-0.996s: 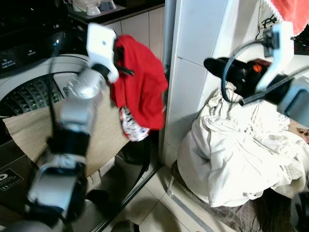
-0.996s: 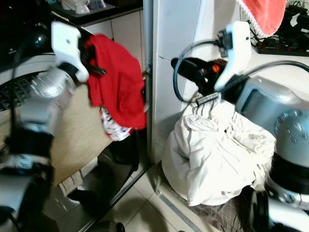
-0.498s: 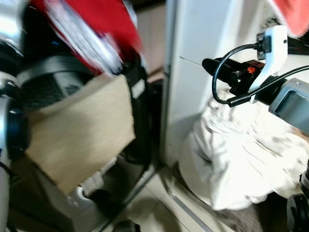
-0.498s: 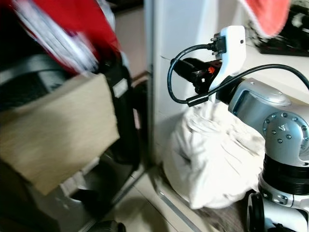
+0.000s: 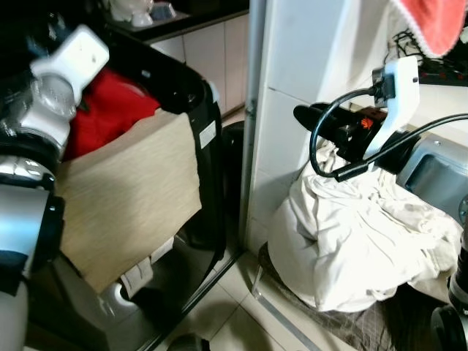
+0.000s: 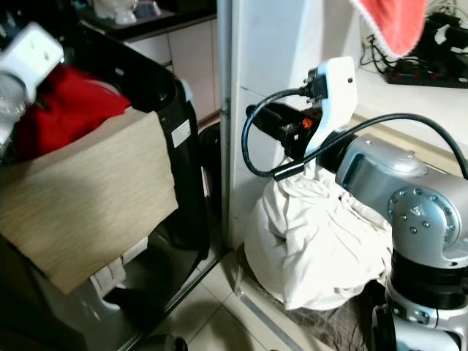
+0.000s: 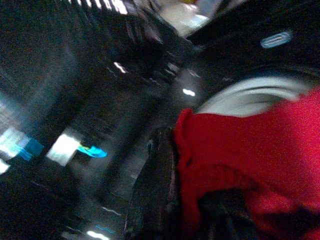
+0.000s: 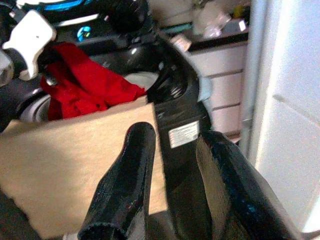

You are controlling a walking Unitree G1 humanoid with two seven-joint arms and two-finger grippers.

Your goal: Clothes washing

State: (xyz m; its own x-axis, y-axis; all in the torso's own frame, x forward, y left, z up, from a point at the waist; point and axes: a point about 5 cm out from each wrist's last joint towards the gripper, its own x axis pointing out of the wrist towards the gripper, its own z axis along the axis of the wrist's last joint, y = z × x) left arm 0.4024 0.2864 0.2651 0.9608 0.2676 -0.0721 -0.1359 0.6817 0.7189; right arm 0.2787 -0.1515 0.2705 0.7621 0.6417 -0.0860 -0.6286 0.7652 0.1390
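one red garment is what you have moved: a second ago your left arm held it up in the air beside the white tiled pillar, and now it sits low over the open top of the washing machine, behind the tan cloth draped over the machine's front edge. your left gripper is down at the drum with it, and the left wrist view shows red fabric bunched against one dark finger, so it looks pinched on the cloth, not yet let go. your right gripper hangs forward above the heap of white laundry, its two fingers spread apart with nothing between them, pointing toward the machine. for the wash, this means the first piece is about at the tub; your next call is likely to release it and pull the left arm clear. watch that the garment does not snag on the rim or drag the tan cloth in.
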